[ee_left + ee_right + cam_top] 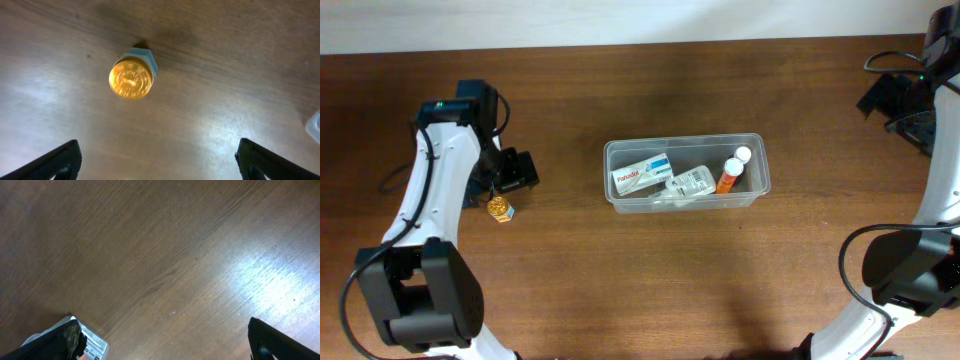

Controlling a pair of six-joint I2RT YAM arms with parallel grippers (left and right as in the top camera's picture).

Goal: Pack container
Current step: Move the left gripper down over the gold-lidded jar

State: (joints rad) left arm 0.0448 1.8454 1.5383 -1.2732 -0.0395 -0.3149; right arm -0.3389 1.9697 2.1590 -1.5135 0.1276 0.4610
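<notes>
Claws gape wide and empty: left claw (157,156), right claw (162,336).

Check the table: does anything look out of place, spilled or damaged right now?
One thing: a small pale-blue jar with a gold lid stands alone on the wooden table, left of the clear plastic rectangular container and below the open left tool. It is not yet packed. No spill or damage shows.
</notes>
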